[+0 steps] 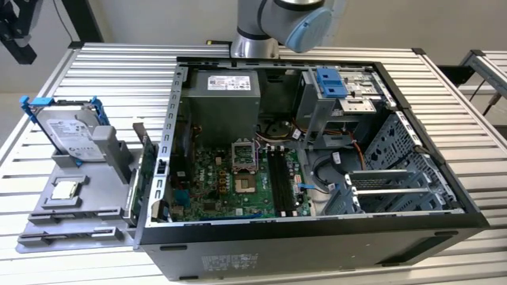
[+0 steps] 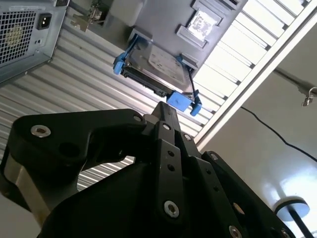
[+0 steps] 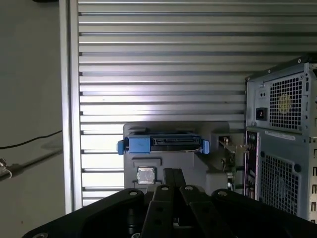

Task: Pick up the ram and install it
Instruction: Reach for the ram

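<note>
Ribbed aluminium table carries an open case lying on its side, with a grey holder just beside it on the exterior view's left.

Case contents: a power supply at the far end, a motherboard on the floor with long black slots, a blue bracket on the drive cage, and loose cables.

Holder contents: a drive with blue side rails, propped at a tilt; a square chip lying flat in a recess; and the ram, sitting in the two long slots at the holder's front.

White labels sit on the power supply and the drive; their print cannot be read.

The arm is cut off by the upper edge of the exterior view. In both wrist views the gripper hangs above the table, aimed toward the holder and well apart from it. Its fingers lie side by side with only a thin line between them and grasp nothing. In the first wrist view the ram is hidden behind the gripper.
</note>
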Tool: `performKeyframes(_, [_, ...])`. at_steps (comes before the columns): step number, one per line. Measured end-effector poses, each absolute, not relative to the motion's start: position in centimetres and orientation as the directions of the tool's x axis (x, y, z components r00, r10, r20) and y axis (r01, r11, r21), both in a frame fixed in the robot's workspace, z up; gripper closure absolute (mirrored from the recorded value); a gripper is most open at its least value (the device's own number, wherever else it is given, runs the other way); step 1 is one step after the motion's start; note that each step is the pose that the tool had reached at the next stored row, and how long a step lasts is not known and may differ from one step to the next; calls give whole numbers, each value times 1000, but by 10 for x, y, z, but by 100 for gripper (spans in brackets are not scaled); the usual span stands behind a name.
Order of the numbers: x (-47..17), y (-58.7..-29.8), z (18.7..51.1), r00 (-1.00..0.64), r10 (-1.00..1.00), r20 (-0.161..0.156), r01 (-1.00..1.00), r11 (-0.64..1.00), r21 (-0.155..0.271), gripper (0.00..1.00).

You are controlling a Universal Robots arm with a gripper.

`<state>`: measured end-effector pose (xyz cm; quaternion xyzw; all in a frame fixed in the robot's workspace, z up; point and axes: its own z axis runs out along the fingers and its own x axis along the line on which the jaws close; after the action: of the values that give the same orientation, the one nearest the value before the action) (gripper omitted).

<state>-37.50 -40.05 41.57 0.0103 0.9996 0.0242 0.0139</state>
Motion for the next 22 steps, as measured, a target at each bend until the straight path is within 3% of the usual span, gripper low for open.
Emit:
performKeyframes(10, [-375, -413, 416, -999, 21, -27, 20, 999, 49, 100])
performKeyframes(22, [-375, -459, 414, -1000, 21, -22, 20, 999, 49, 100])
